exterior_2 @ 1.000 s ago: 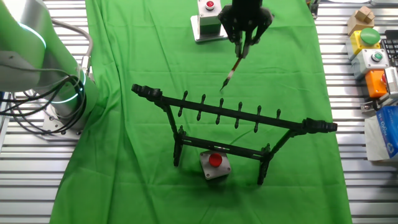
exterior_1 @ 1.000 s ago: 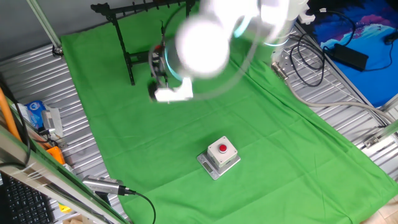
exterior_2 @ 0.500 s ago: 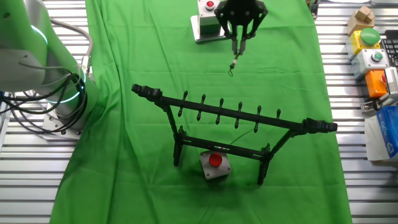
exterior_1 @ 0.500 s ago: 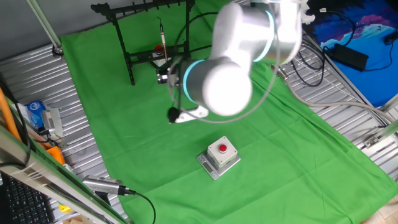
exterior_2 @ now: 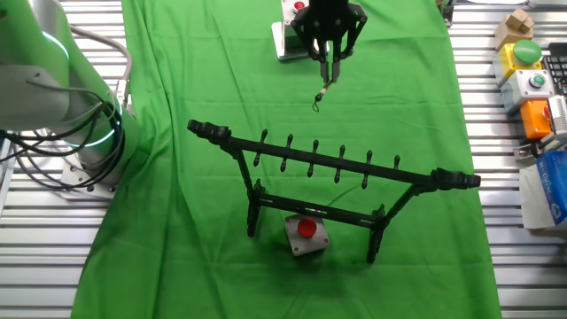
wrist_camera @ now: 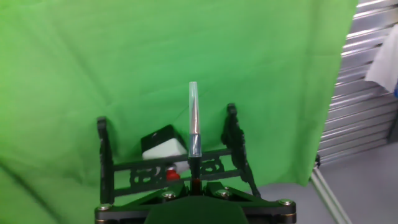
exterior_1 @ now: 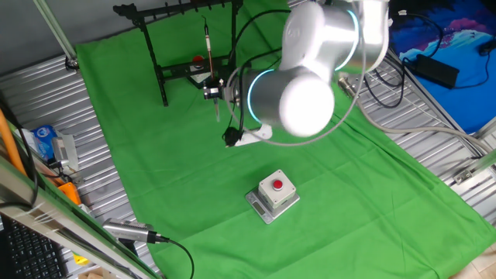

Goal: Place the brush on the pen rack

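Jaws clamped on the brush (exterior_2: 323,81), short of the pen rack (exterior_2: 330,159).
Advance toward the notched bar, keeping the shaft upright, then lower gently.

- The rack (exterior_2: 332,182) stands on the cloth (exterior_2: 177,221), with a button box (exterior_2: 305,234) at its foot.
- In the other fixed view, the gripper (exterior_2: 327,64) holds the brush (exterior_2: 323,81) above the cloth beyond the rack, apart from it.
- A second button box (exterior_1: 273,194) sits near the gripper, on the side away from the rack.

Open green cloth (exterior_2: 390,97) lies between gripper (exterior_2: 326,55) and pen rack (exterior_2: 330,161).
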`<state>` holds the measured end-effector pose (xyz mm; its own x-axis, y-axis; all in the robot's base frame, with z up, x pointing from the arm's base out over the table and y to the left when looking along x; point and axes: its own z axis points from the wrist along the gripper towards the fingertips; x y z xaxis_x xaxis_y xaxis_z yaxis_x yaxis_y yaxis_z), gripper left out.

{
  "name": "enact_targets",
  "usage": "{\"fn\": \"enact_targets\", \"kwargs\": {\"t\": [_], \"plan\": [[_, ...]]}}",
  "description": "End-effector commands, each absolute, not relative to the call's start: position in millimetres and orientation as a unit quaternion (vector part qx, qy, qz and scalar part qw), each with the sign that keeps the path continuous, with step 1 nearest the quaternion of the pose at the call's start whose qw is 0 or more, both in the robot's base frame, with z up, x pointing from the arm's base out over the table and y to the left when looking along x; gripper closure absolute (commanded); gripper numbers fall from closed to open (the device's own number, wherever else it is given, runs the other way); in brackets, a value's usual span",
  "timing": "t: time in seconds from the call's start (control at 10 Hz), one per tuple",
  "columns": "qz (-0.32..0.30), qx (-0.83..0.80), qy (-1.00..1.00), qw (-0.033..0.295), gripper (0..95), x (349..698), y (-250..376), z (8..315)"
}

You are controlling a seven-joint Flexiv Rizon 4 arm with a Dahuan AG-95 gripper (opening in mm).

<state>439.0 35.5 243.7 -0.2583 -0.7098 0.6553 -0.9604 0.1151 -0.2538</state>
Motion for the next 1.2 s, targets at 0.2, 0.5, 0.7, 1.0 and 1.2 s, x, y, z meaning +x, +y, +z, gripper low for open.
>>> {"fn": "enact_targets", "kwargs": {"t": [0.2,0.5,0.7,1.0,1.2], "plan": [[0.329,0.588,-0.719,0.169,95.0,438.5,32.8,244.0],[0.335,0.601,-0.703,0.182,95.0,438.3,33.0,244.6],[0.341,0.602,-0.697,0.187,95.0,438.2,33.0,244.7],[0.349,0.609,-0.684,0.197,95.0,438.5,32.9,243.6],[0.349,0.609,-0.684,0.196,95.0,438.6,32.9,243.6]]}}
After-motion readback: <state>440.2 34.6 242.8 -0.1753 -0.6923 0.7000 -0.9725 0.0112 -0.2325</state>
